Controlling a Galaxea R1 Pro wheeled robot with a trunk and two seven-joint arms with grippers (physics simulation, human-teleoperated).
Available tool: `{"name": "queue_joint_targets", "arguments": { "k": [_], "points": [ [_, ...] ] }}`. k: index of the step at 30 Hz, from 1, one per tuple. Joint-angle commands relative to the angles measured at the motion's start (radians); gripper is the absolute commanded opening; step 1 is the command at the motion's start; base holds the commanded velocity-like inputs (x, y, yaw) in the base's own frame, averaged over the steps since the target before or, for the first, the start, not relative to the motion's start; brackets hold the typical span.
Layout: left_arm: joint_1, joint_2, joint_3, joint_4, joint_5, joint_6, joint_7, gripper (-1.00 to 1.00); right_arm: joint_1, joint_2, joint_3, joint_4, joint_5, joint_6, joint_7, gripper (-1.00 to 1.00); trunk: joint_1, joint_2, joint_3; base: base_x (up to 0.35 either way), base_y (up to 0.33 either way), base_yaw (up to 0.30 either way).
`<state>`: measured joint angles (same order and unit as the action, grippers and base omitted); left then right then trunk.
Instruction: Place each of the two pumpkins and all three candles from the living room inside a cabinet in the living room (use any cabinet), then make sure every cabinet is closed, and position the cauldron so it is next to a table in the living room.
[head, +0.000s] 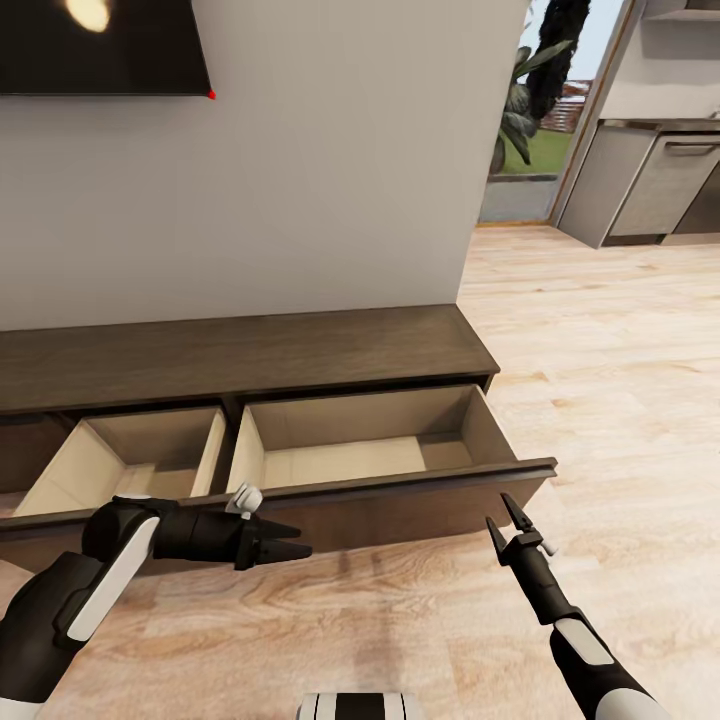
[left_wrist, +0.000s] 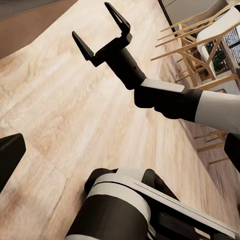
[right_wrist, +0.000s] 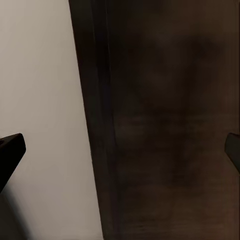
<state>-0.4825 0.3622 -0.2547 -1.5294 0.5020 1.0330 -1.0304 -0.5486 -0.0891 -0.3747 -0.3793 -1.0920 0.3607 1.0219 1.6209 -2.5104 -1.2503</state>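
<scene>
Looking down from the head camera onto the cabinet (head: 250, 355), lying long, low and dark brown against the grey wall (head: 330, 160), with two drawers standing pulled out side by side and showing pale insides: the left drawer (head: 120, 460) and the right drawer (head: 370, 440). Hanging the left gripper (head: 300, 540) just in front of the left drawer's front edge, pointing sideways toward the right arm, fingers parted. Holding the right gripper (head: 499, 510) just before the right drawer's dark front, near its outer end, tips up toward the cabinet and spread, gripping nothing. Taking in also a dark screen (head: 100, 45) high on the wall, pale wooden floor (head: 600, 350) stretching off to the right, grey kitchen cupboards (head: 650, 185) far off at the right, and a plant (head: 520, 100) beside a doorway. Looking along the left wrist: catching two dark fingers (left_wrist: 10, 155) at the frame's side edges, floorboards beyond, and the right gripper (left_wrist: 100, 27) crossing the frame on its black-and-white arm, jaws standing wide, with wooden chairs (left_wrist: 210, 45) behind. Looking along the right wrist: facing dark brown wood (right_wrist: 170, 125) of the cabinet at very close range, bordering a pale surface (right_wrist: 40, 100), with fingertips (right_wrist: 10, 150) sitting at opposite edges, spread wide and closing on nothing.
</scene>
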Motion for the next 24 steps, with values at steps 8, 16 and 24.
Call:
{"name": "queue_joint_targets", "arguments": {
  "k": [8, 16, 24],
  "points": [
    [-0.001, 0.0, -0.001, 0.0, 0.001, 0.004, 0.002, 1.0, -0.001, -0.003, -0.025, 0.002, -0.006, -0.01, -0.025, 1.0, 0.0, 0.0, -0.001, -0.001, 0.0, 0.0],
    [-0.001, 0.001, 0.0, 0.0, 0.001, 0.004, 0.002, 1.0, 0.001, -0.01, -0.047, -0.007, 0.003, 0.001, -0.058, 1.0, 0.0, 0.0, -0.001, 0.0, 0.0, 0.0],
    [-0.001, 0.001, 0.001, 0.001, 0.001, 0.004, 0.003, 1.0, 0.002, -0.024, -0.048, -0.006, 0.005, 0.004, -0.061, 1.0, 0.0, 0.0, -0.001, 0.0, 0.0, 0.0]
  ]
}}
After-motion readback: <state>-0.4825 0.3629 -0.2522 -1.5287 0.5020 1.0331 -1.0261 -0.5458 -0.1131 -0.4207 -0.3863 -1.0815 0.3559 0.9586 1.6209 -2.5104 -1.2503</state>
